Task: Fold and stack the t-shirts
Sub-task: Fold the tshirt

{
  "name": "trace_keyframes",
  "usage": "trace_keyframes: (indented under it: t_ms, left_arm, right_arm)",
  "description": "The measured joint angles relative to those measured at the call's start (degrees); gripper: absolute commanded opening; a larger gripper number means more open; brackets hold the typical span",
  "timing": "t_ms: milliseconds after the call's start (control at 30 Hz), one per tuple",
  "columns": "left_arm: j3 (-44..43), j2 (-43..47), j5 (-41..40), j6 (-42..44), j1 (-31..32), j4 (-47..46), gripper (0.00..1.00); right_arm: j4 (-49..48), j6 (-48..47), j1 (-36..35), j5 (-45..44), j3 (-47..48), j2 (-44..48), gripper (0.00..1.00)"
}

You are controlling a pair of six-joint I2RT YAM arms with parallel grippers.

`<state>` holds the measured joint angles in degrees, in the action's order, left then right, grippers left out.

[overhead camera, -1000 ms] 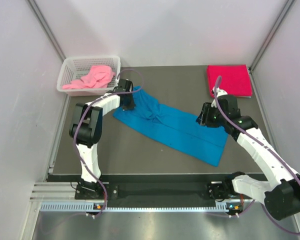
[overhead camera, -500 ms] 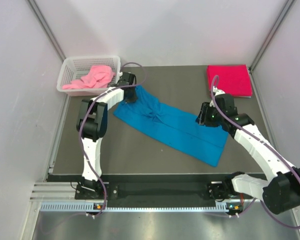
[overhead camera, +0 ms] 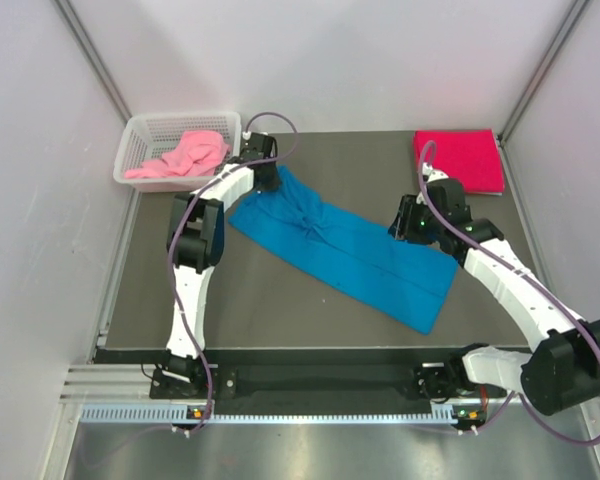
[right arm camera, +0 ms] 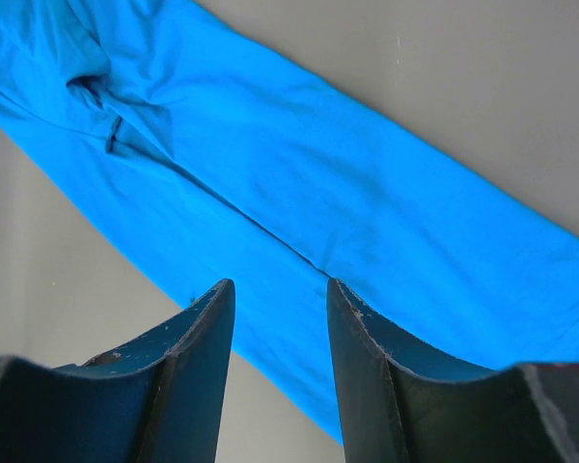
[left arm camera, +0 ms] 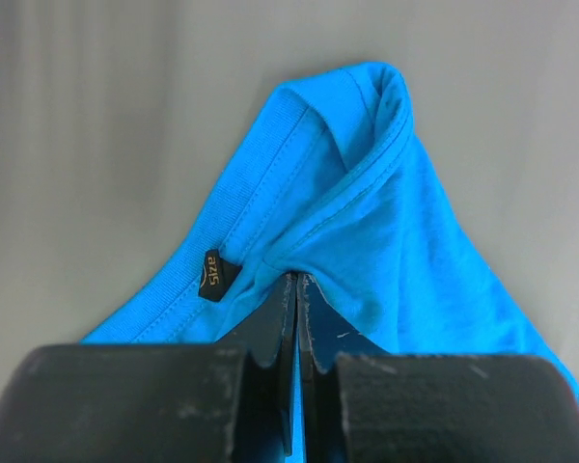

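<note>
Farther toward the back wall, the blue shirt [overhead camera: 350, 255] is drawn by the left gripper [left arm camera: 296, 282], clamped on its collar [left arm camera: 270, 183]; its length is laid diagonally across the table [overhead camera: 230, 290] toward the right gripper [right arm camera: 275, 289], held apart.

Both arms are built of white shell links joined by black cylindrical joints. The left arm [overhead camera: 187, 300] fills the lower left of the overhead view and the right arm [overhead camera: 515, 290] the lower right. A thin purple-grey cable [overhead camera: 270, 114] loops loosely along each. Their black bases [overhead camera: 177, 378] lie near the bottom edge of the frame. In the wrist views, the left gripper [left arm camera: 296, 282] and right gripper [right arm camera: 280, 289] have matte black, wedge-shaped fingers [right arm camera: 198, 347] with pale scuffs and chipped edges.
</note>
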<state>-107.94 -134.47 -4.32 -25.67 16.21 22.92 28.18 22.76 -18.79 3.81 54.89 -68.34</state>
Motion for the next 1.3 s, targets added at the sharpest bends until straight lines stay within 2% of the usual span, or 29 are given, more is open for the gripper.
trace_keyframes:
  t_ms: [300,700,867,967,1067,1100,1300]
  left_arm:
    - [-5.77,-4.15,5.53,-3.26,-0.72,-1.27,0.03]
    - [-21.97,-15.82,14.03,-9.86,-1.11,-4.44,0.04]
    - [-26.43,-17.9,14.69,-9.64,-1.05,-2.43,0.05]
    - [-22.23,-14.67,12.5,-7.87,-0.9,-1.86,0.05]
    - [-14.38,-7.61,10.32,-5.38,-0.83,0.48,0.11]
    - [-12.76,-5.33,9.05,-4.55,-0.85,1.97,0.16]
    - [-1.2,15.21,1.84,-1.7,-1.14,4.09,0.21]
  right_arm:
    - [-1.14,0.42,0.0,-0.96,1.77,-0.74,0.45]
    - [-0.63,-0.5,0.04,-3.41,8.52,0.2,0.46]
    - [1.14,-1.68,0.11,-4.39,10.91,0.22,0.48]
    - [1.75,-2.19,0.11,-4.46,12.11,0.7,0.49]
    - [3.21,-2.23,0.11,-4.35,13.11,1.7,0.51]
    - [3.93,-2.21,0.15,-4.24,13.62,2.08,0.52]
    - [7.02,-2.16,0.2,-3.26,14.97,6.45,0.52]
